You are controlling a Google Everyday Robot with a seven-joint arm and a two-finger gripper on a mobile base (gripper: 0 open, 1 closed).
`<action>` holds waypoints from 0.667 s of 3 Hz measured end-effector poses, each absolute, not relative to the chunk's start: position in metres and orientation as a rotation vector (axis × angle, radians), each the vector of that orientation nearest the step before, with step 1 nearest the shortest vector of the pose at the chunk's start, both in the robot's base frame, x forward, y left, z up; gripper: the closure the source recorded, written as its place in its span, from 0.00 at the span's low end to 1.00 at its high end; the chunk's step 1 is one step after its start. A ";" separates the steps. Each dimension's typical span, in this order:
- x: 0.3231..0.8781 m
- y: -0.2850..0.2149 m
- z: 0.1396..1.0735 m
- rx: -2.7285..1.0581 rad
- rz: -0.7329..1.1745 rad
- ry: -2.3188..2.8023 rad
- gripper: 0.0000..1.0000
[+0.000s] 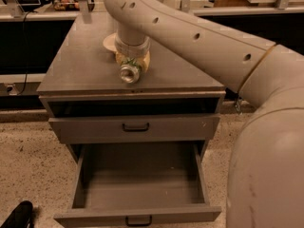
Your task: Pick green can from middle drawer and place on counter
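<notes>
The green can (129, 72) lies on its side with a shiny silver end facing me, over the front middle of the counter (76, 70). My gripper (132, 62) comes down from the arm above and is opening around the can, with pale fingers on both sides of it. I cannot tell whether the can rests on the counter or hangs just above it. The middle drawer (142, 182) is pulled open below, its grey floor bare, with its black handle (138, 221) at the front.
A white bowl (109, 42) sits on the counter just behind the gripper. A closed drawer front with a black handle (135, 127) is under the counter. My arm's large body (266, 141) fills the right side. A dark object (16, 216) lies on the speckled floor at the lower left.
</notes>
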State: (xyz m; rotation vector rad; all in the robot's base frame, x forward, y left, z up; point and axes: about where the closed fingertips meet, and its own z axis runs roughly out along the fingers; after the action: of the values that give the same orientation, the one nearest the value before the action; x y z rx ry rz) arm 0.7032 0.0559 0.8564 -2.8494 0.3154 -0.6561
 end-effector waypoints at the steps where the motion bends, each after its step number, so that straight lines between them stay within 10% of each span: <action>1: 0.705 0.054 0.854 -2.855 -0.665 0.314 0.34; 2: 0.705 0.054 0.852 -2.858 -0.662 0.313 0.12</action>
State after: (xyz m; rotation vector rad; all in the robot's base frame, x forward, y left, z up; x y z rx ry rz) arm 0.7050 0.0544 0.8518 -2.8576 0.3130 -0.6624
